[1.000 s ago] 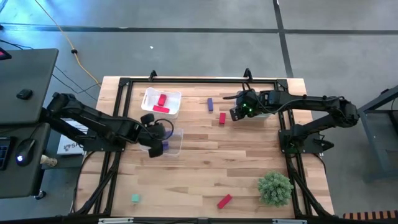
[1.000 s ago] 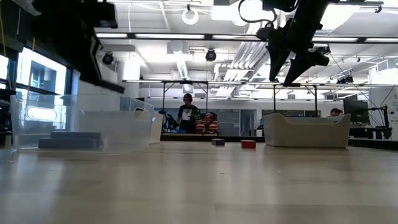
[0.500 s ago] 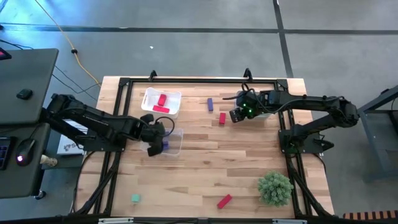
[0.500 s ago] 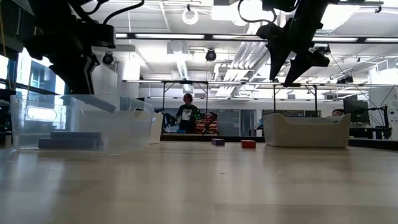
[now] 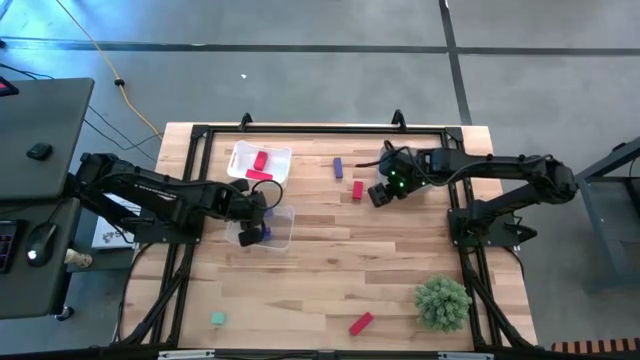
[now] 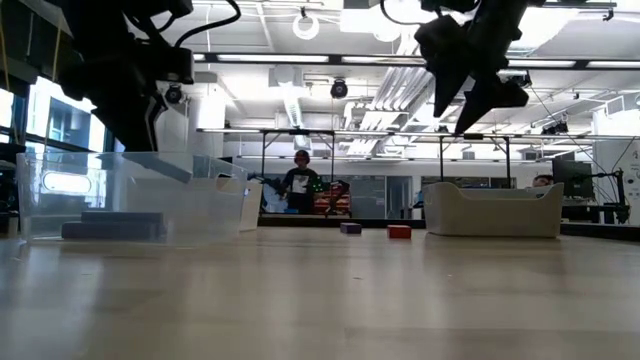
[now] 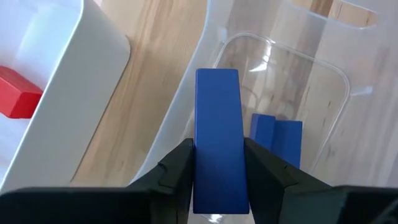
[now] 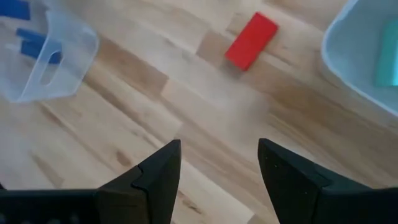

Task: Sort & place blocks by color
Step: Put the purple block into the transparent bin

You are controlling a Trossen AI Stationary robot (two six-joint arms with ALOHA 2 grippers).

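My left gripper (image 7: 217, 163) is shut on a blue-purple bar (image 7: 217, 112) above the clear bin (image 5: 285, 218). Another blue-purple block (image 7: 277, 138) lies on that bin's floor. Red blocks (image 5: 259, 166) lie in the white bin (image 5: 238, 155) at the far left. My right gripper (image 8: 219, 163) is open, hovering over bare wood just near of a red block (image 8: 250, 40) on the table. A purple block (image 5: 338, 167) lies beyond it. A teal block (image 8: 387, 61) rests in the right white bin (image 8: 348, 59). A teal cube (image 5: 217, 319) and a red bar (image 5: 360, 322) lie near the near edge. My left gripper pinches the blue-purple bar between its two fingers by the bar's long sides (image 7: 200, 155). The bar lies across the fingers, its ends sticking out to either side. The fingers come from above, pointing down. The bar is lifted clear, over the clear bin's edge.
A bushy green plant ball (image 5: 442, 302) stands at the table's near right. The black frame rail (image 5: 300, 127) runs along the far edge. Open wood lies in the middle and near part of the table. A person (image 6: 299, 185) stands in the room beyond.
My left gripper has barely moved, still holding the bar above the clear bin. My right gripper has shifted slightly toward the near edge, beside the red block.
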